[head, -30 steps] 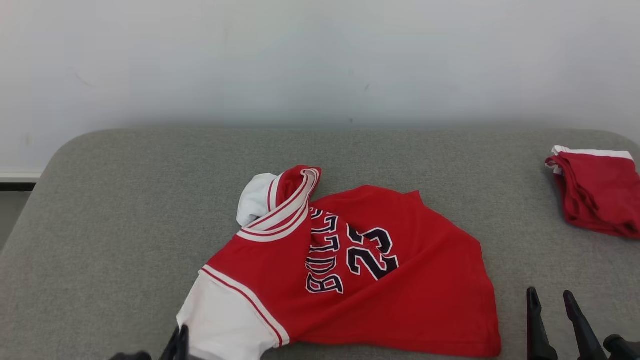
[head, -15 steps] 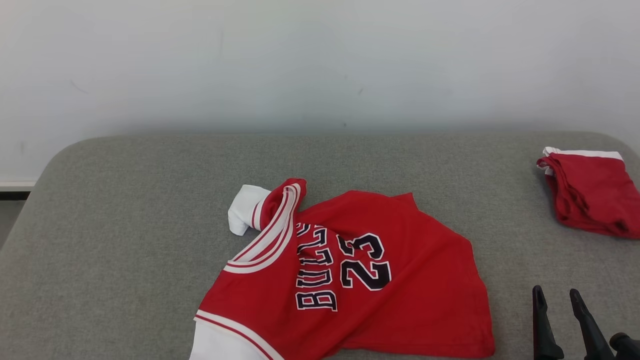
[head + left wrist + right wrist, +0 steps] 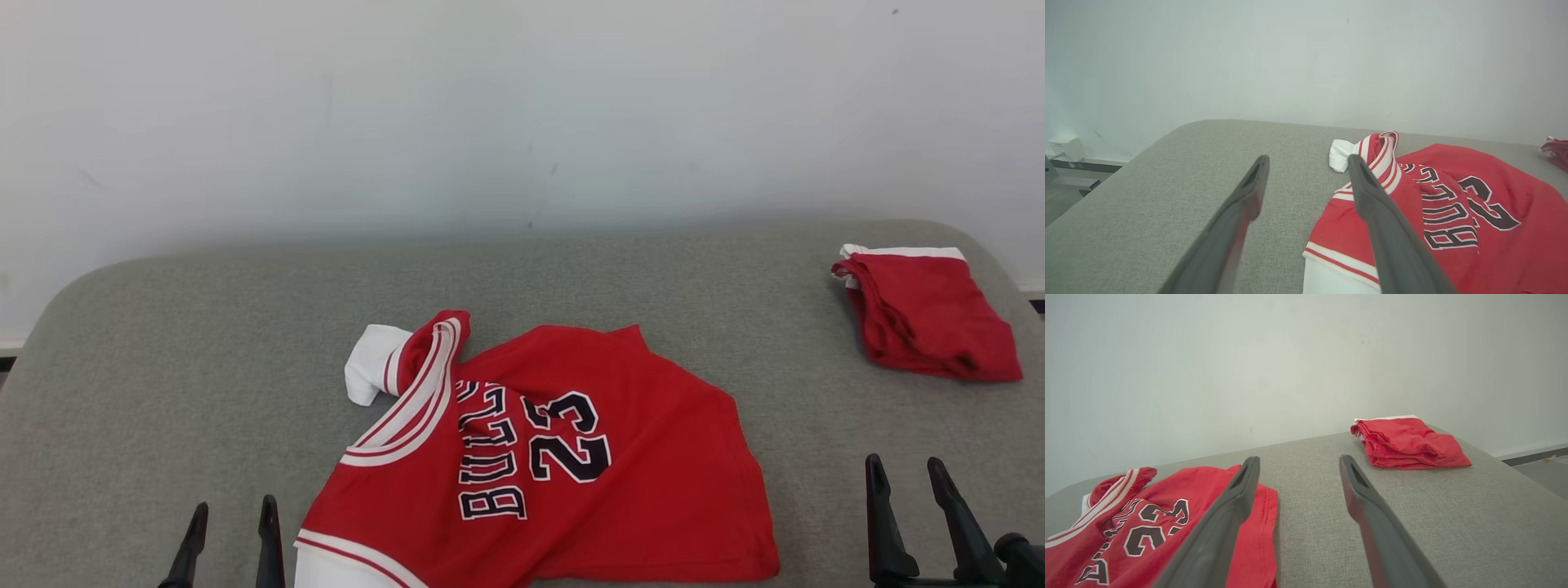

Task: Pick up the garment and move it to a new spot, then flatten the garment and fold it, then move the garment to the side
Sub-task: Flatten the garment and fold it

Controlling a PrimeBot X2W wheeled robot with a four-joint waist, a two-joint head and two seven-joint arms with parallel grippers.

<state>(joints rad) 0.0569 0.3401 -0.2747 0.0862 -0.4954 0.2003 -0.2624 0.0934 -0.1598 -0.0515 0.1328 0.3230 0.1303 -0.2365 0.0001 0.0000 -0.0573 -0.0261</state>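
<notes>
The garment [image 3: 571,457] is a red jersey with white trim, white sleeves and "BULLS 23" on it. It lies crumpled on the grey padded table [image 3: 204,367], with one white sleeve bunched at its far left corner. My left gripper [image 3: 233,508] is open just left of the garment's near white sleeve, apart from the cloth. In the left wrist view the left gripper [image 3: 1308,160] has nothing between its fingers and the garment [image 3: 1453,212] lies to its right. My right gripper [image 3: 904,464] is open over bare table right of the hem. The right wrist view has the right gripper [image 3: 1299,459] open beside the garment [image 3: 1147,506].
A second red garment [image 3: 922,314] lies folded at the table's far right corner, also seen as the folded red pile [image 3: 1406,443]. A white wall rises behind the table. The table's rounded left edge [image 3: 1126,163] drops toward a wall box [image 3: 1065,148].
My left gripper, shut at the near white sleeve a second ago, has opened and let the garment go. The bunched collar end has sunk lower. The camera has shifted; the right gripper stays open.
</notes>
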